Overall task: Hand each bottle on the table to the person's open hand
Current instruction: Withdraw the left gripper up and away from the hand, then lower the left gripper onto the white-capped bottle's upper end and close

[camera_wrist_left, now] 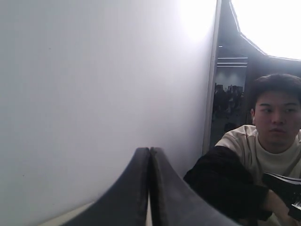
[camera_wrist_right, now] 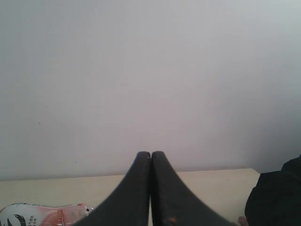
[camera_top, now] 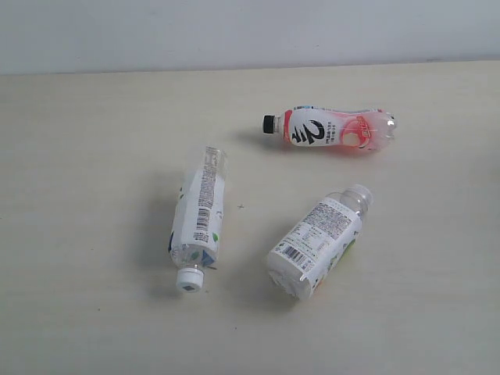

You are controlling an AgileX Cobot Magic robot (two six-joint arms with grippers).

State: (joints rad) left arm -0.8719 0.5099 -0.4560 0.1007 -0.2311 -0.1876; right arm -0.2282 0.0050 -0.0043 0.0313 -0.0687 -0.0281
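3 bottles lie on their sides on the pale beige table [camera_top: 94, 156] in the exterior view. The pink bottle [camera_top: 332, 130] is the farthest from that camera. It has a black cap at one end, a white label with a bold black "2", and a clear pink body. The white-capped bottle [camera_top: 199, 215] lies nearer the camera than the pink bottle, on its cap side and well apart from it, with its small white cap pointing toward the camera. Its white label shows a barcode and some green and blue print. The second white bottle [camera_top: 316, 238] lies almost straight in front of the pink bottle, apart from it and slanted, with a barcode on its white and green label.

No arm shows in the exterior view.

Only the left wrist view shows a person [camera_wrist_left: 275, 136] in a cream top, beside a white wall [camera_wrist_left: 94, 94]. The left gripper [camera_wrist_left: 150, 155] is clenched there, its dark fingers pressed together on nothing.

The right wrist view shows the right gripper [camera_wrist_right: 151, 157] equally clenched and empty, with the pink bottle [camera_wrist_right: 42, 214] lying beside it on the tabletop.
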